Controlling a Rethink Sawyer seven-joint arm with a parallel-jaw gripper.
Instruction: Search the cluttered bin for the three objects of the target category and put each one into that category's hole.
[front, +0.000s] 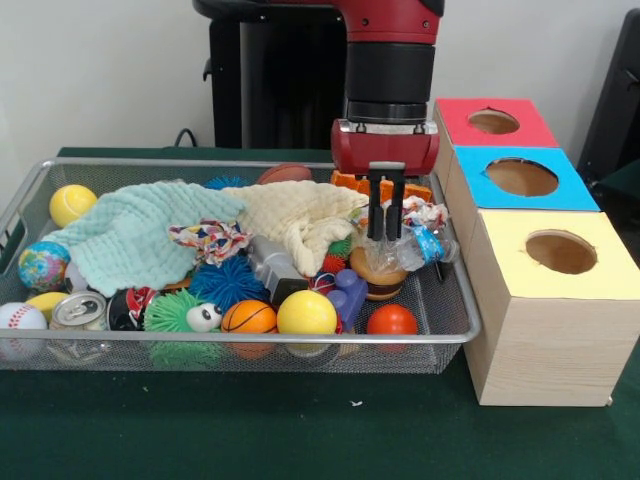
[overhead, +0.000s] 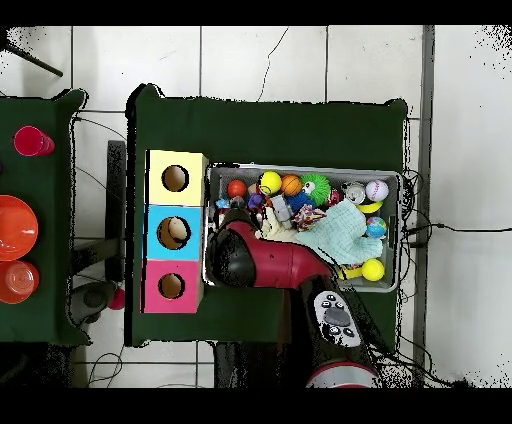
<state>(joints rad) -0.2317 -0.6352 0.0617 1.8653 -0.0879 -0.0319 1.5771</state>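
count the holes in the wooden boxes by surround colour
red-surround hole: 1
blue-surround hole: 1
yellow-surround hole: 1
total: 3

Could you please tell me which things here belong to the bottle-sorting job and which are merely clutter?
Job: bin; bottle with blue label under the hand; blue-surround hole.
Clutter: silver can, yellow ball, mint cloth, mini basketball, red-surround hole.
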